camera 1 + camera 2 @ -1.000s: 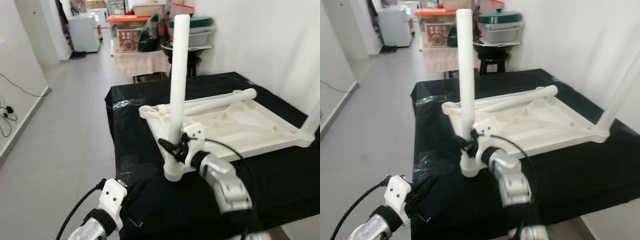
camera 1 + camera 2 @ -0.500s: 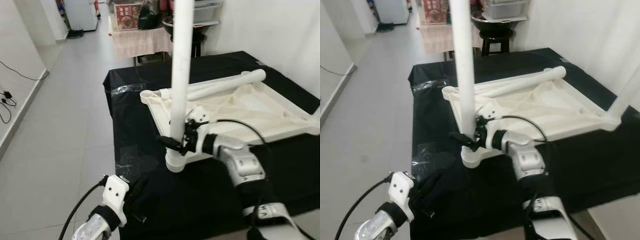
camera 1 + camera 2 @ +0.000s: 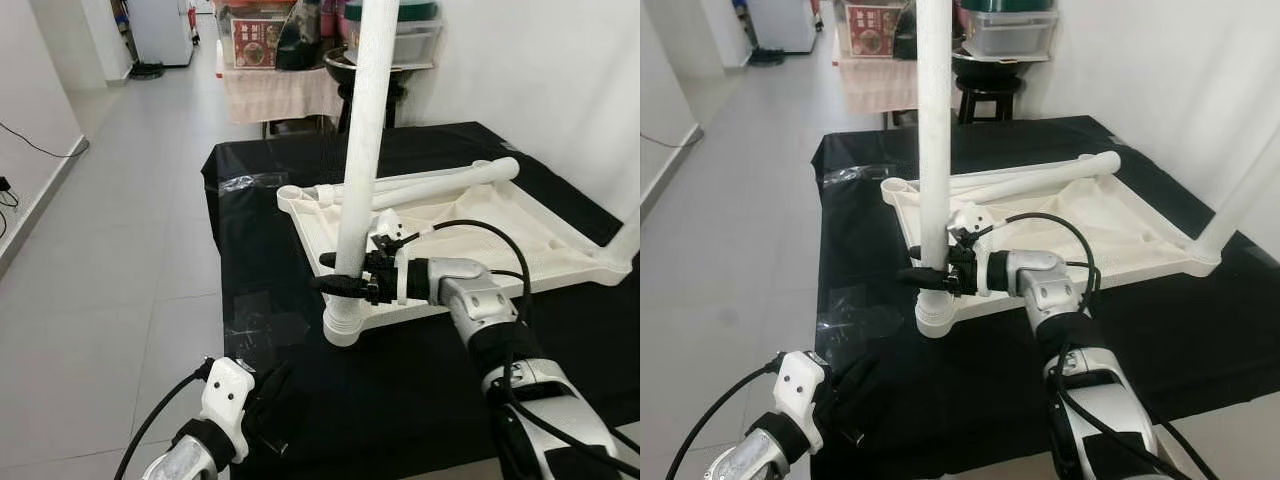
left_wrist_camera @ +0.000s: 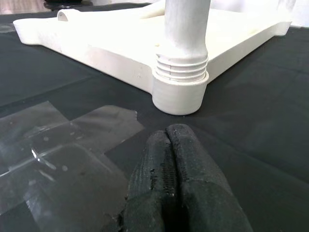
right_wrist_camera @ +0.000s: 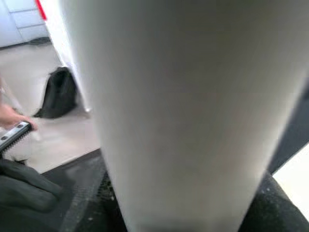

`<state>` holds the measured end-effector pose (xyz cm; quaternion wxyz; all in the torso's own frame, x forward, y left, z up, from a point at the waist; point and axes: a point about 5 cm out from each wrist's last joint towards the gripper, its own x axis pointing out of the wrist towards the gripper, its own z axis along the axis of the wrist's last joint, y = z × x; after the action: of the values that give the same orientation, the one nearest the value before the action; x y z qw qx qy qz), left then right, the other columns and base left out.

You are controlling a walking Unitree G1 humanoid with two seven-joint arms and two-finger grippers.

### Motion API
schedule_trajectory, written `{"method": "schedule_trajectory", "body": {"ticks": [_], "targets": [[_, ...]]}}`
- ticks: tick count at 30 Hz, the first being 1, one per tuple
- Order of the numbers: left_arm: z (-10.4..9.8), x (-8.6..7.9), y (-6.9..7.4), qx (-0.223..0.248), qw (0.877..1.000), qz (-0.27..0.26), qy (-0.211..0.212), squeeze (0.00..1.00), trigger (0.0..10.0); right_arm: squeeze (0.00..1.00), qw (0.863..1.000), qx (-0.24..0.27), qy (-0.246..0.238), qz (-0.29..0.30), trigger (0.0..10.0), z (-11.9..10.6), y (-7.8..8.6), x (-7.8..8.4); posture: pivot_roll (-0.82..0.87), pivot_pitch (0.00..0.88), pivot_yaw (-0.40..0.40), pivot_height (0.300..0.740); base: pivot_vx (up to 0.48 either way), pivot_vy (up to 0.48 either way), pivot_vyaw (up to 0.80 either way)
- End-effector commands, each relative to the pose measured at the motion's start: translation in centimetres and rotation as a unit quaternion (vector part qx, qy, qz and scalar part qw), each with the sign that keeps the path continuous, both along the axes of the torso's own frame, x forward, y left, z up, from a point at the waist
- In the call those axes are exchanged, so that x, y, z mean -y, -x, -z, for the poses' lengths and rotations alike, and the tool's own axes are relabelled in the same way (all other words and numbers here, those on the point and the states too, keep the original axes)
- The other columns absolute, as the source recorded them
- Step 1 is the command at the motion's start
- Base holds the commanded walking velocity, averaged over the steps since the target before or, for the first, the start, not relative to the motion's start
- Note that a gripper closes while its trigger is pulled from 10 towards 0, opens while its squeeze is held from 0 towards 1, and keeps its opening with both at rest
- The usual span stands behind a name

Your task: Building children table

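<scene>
1. Grip first: your right gripper is clamped round the upright white table leg, low down, just above the threaded end where the leg meets the corner socket of the upturned white tabletop.

2. Compared with a second ago, your right forearm has swung from below the leg to a flatter reach from the side, and the leg stands nearly upright as before. I judge the leg is being turned into its socket.

3. From the left wrist view, a few thread rings show above the socket collar, so the leg is probably not fully home; you likely need more turns.

4. Your left gripper hangs low at the near edge of the table, fingers pressed together on nothing, apart from the socket.

5. A second leg lies across the far side of the tabletop, not yet fitted; another fitted leg rises at the far right corner.

6. The tabletop rests on a work table draped in black cloth, with a patch of clear tape near the socket. The cloth could let the tabletop slide as you twist.

7. Round you: a pale tiled floor, white walls, and stacked storage boxes with a dark stool behind.
</scene>
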<state>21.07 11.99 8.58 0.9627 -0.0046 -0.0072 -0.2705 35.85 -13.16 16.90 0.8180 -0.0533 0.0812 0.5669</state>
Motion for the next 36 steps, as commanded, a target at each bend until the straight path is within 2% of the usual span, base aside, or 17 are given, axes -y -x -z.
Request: {"method": "schedule_trajectory", "body": {"ticks": [1,6,7,8,11,17,18,19,20,22,23,25,28,30,31,32,36], "targets": [[0.4,0.0,0.0,-0.008,1.000,-0.001,0.004,0.00,10.0,0.00,0.999,-0.030,0.019,0.018,0.0,2.5,0.8,0.3,0.03,0.000,-0.068,0.740,0.000,0.000,0.00],[0.4,-0.1,0.0,-0.007,1.000,-0.002,0.006,0.00,10.0,0.00,0.991,-0.035,0.034,0.127,0.0,5.8,2.6,0.1,0.01,0.000,-0.061,0.740,0.000,0.000,0.00],[0.4,-0.2,0.0,-0.007,1.000,-0.002,0.006,0.00,10.0,0.00,0.984,-0.036,0.037,0.172,0.0,6.5,2.9,-0.1,0.00,0.000,-0.058,0.740,0.000,0.000,0.00],[0.3,-0.4,0.0,-0.008,1.000,0.000,0.006,0.00,10.0,0.00,0.955,-0.047,0.020,0.292,0.0,7.7,4.1,-0.9,-0.02,0.000,-0.038,0.740,0.000,0.000,0.00],[0.3,-0.8,-0.2,-0.012,1.000,0.007,0.009,0.00,10.0,0.00,0.943,-0.001,0.007,0.332,0.0,7.0,6.0,-3.2,-0.07,0.000,0.001,0.740,0.000,0.000,0.00],[0.2,-0.8,-0.4,-0.012,1.000,0.004,0.015,0.00,10.0,0.00,0.942,-0.029,-0.004,0.335,0.0,7.0,4.4,-2.6,-0.03,0.000,-0.022,0.740,0.000,0.000,0.00],[0.2,-0.8,-0.5,-0.008,1.000,0.002,0.012,0.00,10.0,0.00,0.945,-0.025,0.006,0.325,2.6,7.1,4.4,-2.9,-0.03,0.000,-0.023,0.740,0.000,0.000,0.00],[0.2,-0.8,-0.5,-0.008,1.000,0.002,0.012,0.00,10.0,0.00,0.945,-0.025,0.006,0.325,2.6,7.1,4.4,-2.9,-0.03,0.000,-0.023,0.740,0.000,0.000,0.00],[0.1,-0.7,-0.5,-0.005,1.000,-0.003,0.009,0.00,10.0,0.00,0.956,-0.024,0.001,0.293,10.0,6.9,4.4,-3.7,-0.02,0.000,-0.027,0.740,0.000,0.000,0.00],[0.1,-0.7,-0.6,-0.002,1.000,-0.007,0.007,0.00,10.0,0.00,0.962,-0.024,-0.004,0.270,10.0,6.6,4.4,-4.1,-0.02,0.000,-0.027,0.740,0.000,0.000,0.00],[0.1,-0.7,-0.6,0.001,1.000,-0.010,0.006,0.00,10.0,1.00,0.978,-0.026,-0.016,0.205,10.0,6.0,4.4,-4.9,-0.02,0.000,-0.033,0.740,0.000,0.000,0.00],[0.0,-0.5,-0.7,0.004,1.000,-0.013,0.005,0.00,10.0,1.00,0.993,-0.021,-0.031,0.111,10.0,4.7,4.7,-5.4,-0.02,0.000,-0.040,0.740,0.000,0.000,0.00],[-0.1,-0.3,-1.0,0.009,1.000,-0.014,0.006,0.00,10.0,1.00,0.999,0.006,-0.035,0.025,10.0,3.2,4.0,-4.6,-0.01,0.000,-0.048,0.740,0.000,0.000,0.00],[-0.1,-0.3,-1.0,0.009,1.000,-0.014,0.006,0.00,10.0,1.00,0.999,0.006,-0.035,0.025,10.0,3.2,4.0,-4.6,-0.01,0.000,-0.048,0.740,0.000,0.000,0.00],[-0.2,-0.2,-1.1,0.010,1.000,-0.014,0.007,0.00,10.0,0.61,1.000,0.013,-0.026,-0.003,10.0,2.7,3.7,-4.1,-0.01,0.000,-0.050,0.740,0.000,0.000,0.00],[-0.2,-0.1,-1.2,0.011,1.000,-0.014,0.009,0.00,10.0,0.00,0.999,0.016,-0.005,-0.029,10.0,2.2,3.0,-3.5,0.00,0.000,-0.059,0.740,0.000,0.000,0.00],[-0.1,0.0,-1.3,0.011,1.000,-0.016,0.011,0.00,10.0,0.00,0.998,0.012,0.028,-0.061,10.0,1.4,1.6,-2.6,0.02,0.000,-0.066,0.740,0.000,0.000,0.00]]}}
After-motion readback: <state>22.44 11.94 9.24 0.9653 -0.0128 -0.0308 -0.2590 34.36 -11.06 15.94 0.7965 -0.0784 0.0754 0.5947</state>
